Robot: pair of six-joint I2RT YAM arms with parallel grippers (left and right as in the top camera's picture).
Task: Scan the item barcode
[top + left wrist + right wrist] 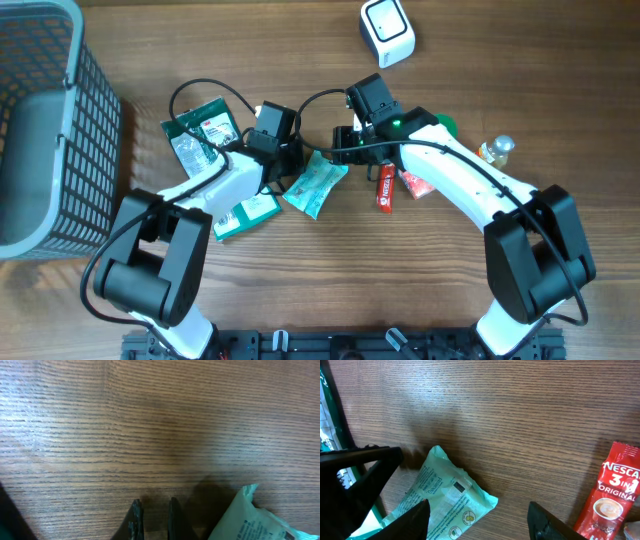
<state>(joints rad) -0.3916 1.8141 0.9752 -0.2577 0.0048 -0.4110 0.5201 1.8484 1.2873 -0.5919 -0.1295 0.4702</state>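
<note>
At the centre of the counter lies the teal packet, print unreadable; at its 3 o'clock a red sachet reads "3in1 ORIGINAL". The right tool hovers spread above the packet; the left tool, pressed together and empty, angles down at its 10 o'clock.

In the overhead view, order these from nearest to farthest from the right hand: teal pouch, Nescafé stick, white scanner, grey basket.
1. teal pouch, just below the right hand
2. Nescafé stick, next to the pouch, toward the image's right
3. white scanner, at the top edge
4. grey basket, far left
</note>
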